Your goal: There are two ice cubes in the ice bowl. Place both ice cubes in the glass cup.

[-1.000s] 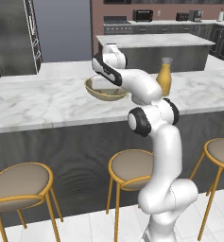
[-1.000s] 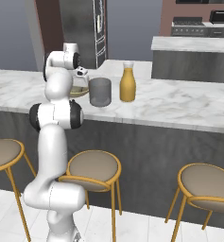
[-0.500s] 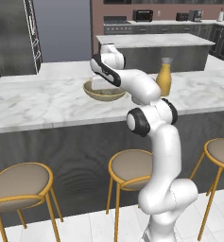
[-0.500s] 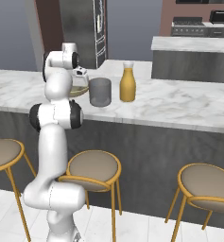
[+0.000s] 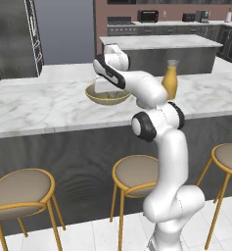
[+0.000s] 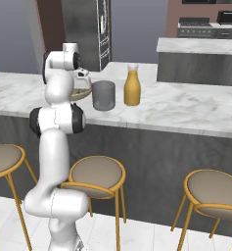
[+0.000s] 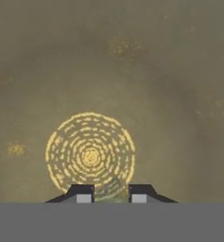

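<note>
The tan-gold ice bowl (image 5: 107,98) stands on the marble counter, and its rim (image 6: 84,92) peeks out beside the arm in the right base view. My gripper (image 7: 111,193) reaches down into it, so the olive bowl floor (image 7: 132,71) with its gold ring pattern lies close below the hand. The fingertips (image 7: 81,193) stand close together. A small pale translucent ice cube (image 7: 111,187) sits between them. The second cube is out of sight. Just right of the bowl stands the grey glass cup (image 6: 104,95).
A clear carafe of orange liquid (image 6: 132,88) stands right of the cup, also seen as the carafe (image 5: 170,81) behind my arm. Round stools (image 5: 137,171) line the counter's front. A second counter (image 5: 159,44) lies behind.
The hand stays low in the bowl. The bowl has shifted slightly left; cup and carafe have not visibly moved.
</note>
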